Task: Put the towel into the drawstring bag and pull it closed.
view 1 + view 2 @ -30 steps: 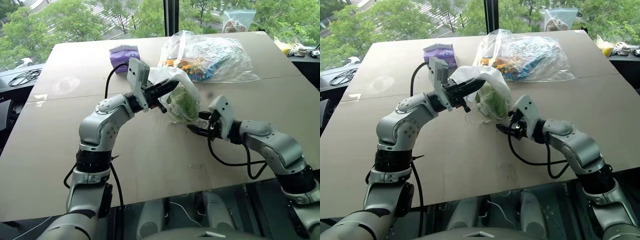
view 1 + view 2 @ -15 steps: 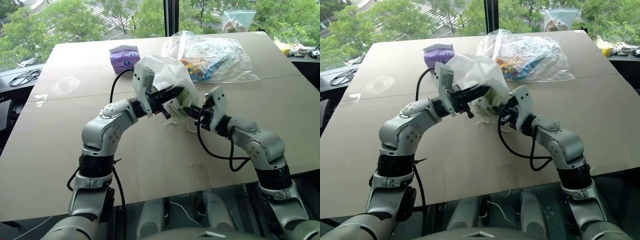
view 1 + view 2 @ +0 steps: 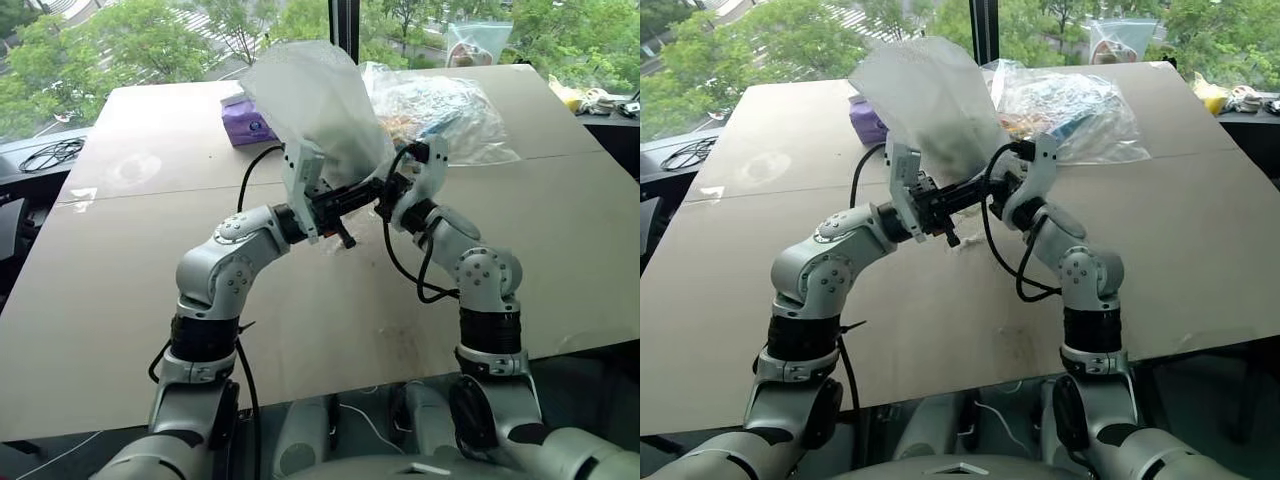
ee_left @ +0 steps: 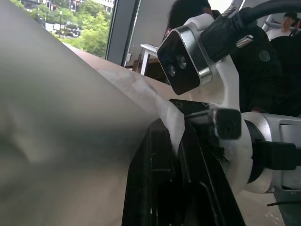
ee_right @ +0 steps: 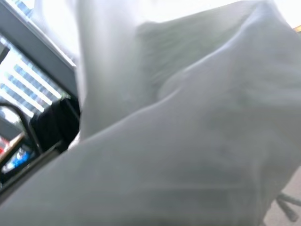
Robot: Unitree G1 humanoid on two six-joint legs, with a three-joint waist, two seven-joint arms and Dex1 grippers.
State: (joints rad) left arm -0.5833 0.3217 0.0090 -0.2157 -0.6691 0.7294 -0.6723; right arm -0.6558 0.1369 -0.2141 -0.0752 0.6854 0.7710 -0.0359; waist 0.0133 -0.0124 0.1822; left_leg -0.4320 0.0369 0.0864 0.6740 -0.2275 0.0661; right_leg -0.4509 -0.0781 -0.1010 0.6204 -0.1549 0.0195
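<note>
The drawstring bag (image 3: 318, 105), white and translucent, stands puffed up above both grippers, off the table. My left gripper (image 3: 366, 191) points toward the right arm and is shut on the bag's gathered mouth; in the left wrist view its black fingers (image 4: 157, 181) pinch the white fabric (image 4: 70, 141). My right gripper (image 3: 386, 197) meets it from the other side, shut at the same bunch of fabric, with bag cloth (image 5: 188, 141) right against its camera. The towel shows faintly through the bag.
A purple tissue pack (image 3: 238, 120) lies behind the bag on the brown table (image 3: 120, 290). A large clear plastic bag of colourful items (image 3: 445, 105) sits at the back right. Black cables (image 3: 45, 153) lie off the table's left edge.
The right gripper rose and swung left to meet the left gripper, and shut. The bag went from resting on the table to standing up above both grippers. The green towel now shows only dimly, through the bag's cloth.
</note>
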